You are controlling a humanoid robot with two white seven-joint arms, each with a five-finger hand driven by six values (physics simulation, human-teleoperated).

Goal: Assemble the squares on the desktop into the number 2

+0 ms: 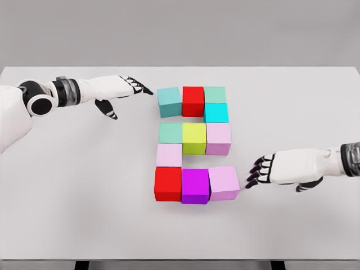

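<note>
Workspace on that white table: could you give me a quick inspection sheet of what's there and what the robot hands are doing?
Surface: white table, flat, bare around the blocks.
Job's things: eleven coloured cubes packed edge to edge, forming a 2; top row teal, red, green; bottom row red, purple, pink.
Clutter: nothing seen.
Robot hands: left robot hand open, fingertips pointing at the top-left teal cube, a small gap between; right robot hand open, beside the bottom-right pink cube, not touching.
Cables: nothing seen.
Surroundings: plain grey backdrop; dark table legs at the bottom edge.
</note>
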